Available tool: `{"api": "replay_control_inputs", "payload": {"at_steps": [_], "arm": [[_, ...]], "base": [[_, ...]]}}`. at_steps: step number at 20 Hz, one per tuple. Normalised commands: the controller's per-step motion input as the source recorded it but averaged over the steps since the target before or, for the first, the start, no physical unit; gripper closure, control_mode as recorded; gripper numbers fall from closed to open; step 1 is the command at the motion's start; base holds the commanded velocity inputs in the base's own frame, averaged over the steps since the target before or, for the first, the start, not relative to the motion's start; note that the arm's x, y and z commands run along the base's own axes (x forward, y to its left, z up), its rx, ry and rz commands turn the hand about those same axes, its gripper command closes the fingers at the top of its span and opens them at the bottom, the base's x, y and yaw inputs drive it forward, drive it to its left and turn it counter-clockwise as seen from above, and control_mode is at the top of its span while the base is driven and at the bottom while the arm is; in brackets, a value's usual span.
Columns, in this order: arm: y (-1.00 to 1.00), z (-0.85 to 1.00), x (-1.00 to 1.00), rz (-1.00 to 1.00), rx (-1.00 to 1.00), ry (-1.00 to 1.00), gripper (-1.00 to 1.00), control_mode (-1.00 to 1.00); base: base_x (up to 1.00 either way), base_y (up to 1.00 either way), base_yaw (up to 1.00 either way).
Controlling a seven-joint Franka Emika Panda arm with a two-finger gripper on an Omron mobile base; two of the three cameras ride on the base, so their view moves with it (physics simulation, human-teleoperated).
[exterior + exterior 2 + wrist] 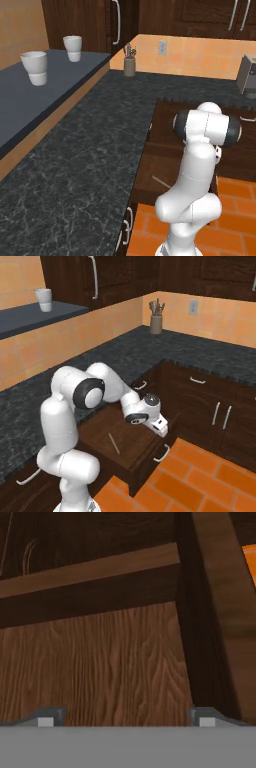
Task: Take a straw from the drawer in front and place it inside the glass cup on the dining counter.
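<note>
Far left, a dark blue-grey shelf [20, 107] carries two white ribbed cups, one nearer [35, 68] and one farther back [73, 48]. Beside it runs the black speckled granite counter [85, 165], glossy, wrapping the corner below an orange tiled wall. At the back of the corner stands a tan utensil holder [129, 65] with dark tools sticking up, and a wall socket [162, 48] is set just to its right. Right of the counter's edge the drawer [132, 453] stands pulled open: dark brown wood with plain grain on its flat floor, and a slim curved silver-white handle [162, 454] on its front. The straw [114, 443], a very thin pale tan stick, lies flat on the drawer floor, its long axis running diagonally from the back of the drawer toward its front. The white arm bends down over the open drawer, the claw [161, 427] near the drawer's right side, apart from the straw. In the hand view the claw [122, 721] has its two fingertips set wide apart over bare wood grain, holding nothing. Orange brick floor tiles [200, 476] lie below, and dark cabinet doors with silver handles stand at far right.
</note>
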Motion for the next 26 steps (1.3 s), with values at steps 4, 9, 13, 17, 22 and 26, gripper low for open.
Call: {"api": "replay_control_inputs", "payload": {"at_steps": [4,9,13,17,22,26], "arm": [[-0.64,0.17,-0.19,0.0,-0.03,0.0,-1.0,-1.0],[0.74,0.39,-0.02,0.19,0.04,0.0,-1.0,-1.0],[0.98,0.17,0.0,0.29,0.0,0.0,-1.0,-1.0],[0.56,0.0,0.08,0.21,-0.04,0.12,-1.0,-1.0],[0.43,-0.29,0.09,0.1,-0.06,0.2,-1.0,-1.0],[0.45,-0.42,0.0,0.08,-0.05,0.12,-1.0,-1.0]], "base": [[0.0,0.0,0.0],[0.0,0.0,0.0],[0.0,0.0,0.0],[0.0,0.0,0.0],[0.0,0.0,0.0],[0.0,0.0,0.0]]}}
